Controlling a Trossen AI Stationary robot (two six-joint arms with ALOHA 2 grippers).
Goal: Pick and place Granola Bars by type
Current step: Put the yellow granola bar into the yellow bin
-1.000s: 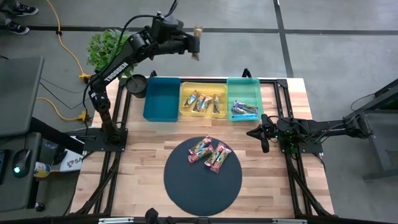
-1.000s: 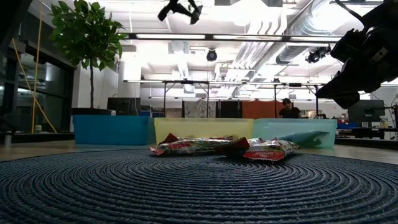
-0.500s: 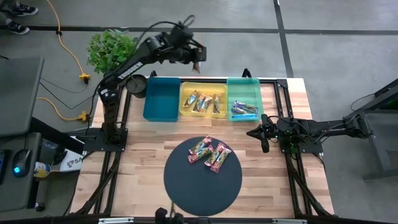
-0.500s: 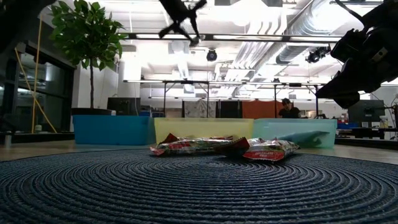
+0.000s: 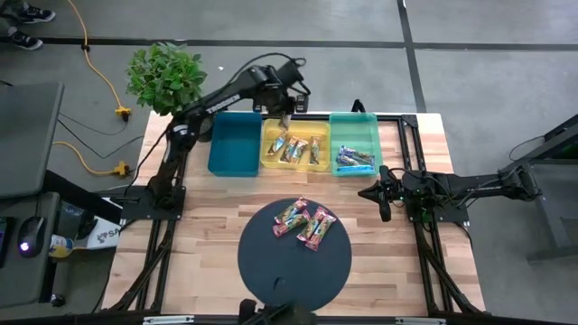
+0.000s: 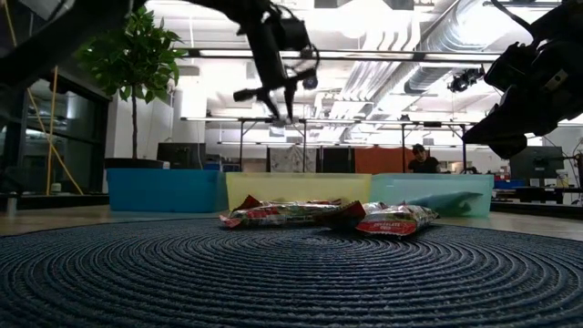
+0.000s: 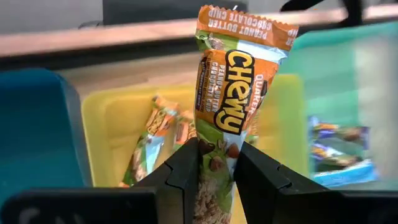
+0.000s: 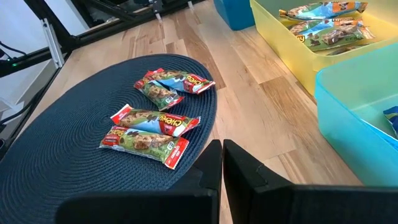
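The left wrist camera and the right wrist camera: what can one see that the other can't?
Only the left wrist view shows the left tool shut on an orange-green granola bar over the yellow tray. Only the right wrist view shows the shut right tool, the dark mat and four red bars. Both show the yellow tray's bars and the teal tray.

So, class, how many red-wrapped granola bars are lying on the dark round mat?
4, all clustered on the far half of the mat: two on the left, two on the right. None appears hidden.
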